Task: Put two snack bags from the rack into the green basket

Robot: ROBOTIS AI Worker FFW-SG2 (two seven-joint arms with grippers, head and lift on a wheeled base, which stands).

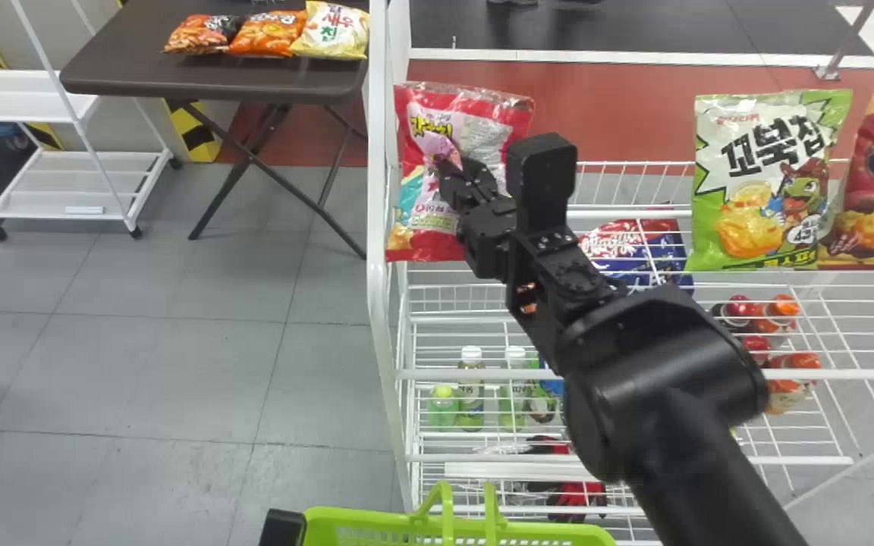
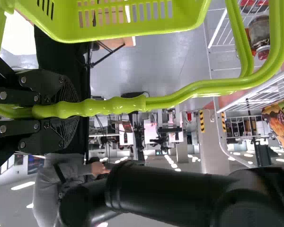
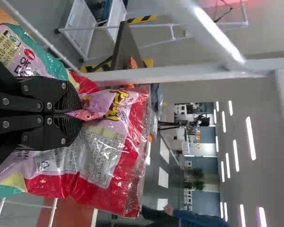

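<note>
Gray tiled floor (image 1: 179,364) and a dark folding table (image 1: 118,68) lie beyond a white wire rack (image 1: 376,152) in the head view; the right gripper (image 1: 448,161) holds a red snack bag (image 1: 425,203) at the rack's left end, and the left gripper (image 1: 282,527) is beside the green basket (image 1: 338,516) (a bright lime one). In the left wrist view, its fingers (image 2: 64,132) are clamped around the handle (image 2: 189,97). In the right wrist view, fingers (image 3: 66,130) pinch a pink fold of the bag.
</note>
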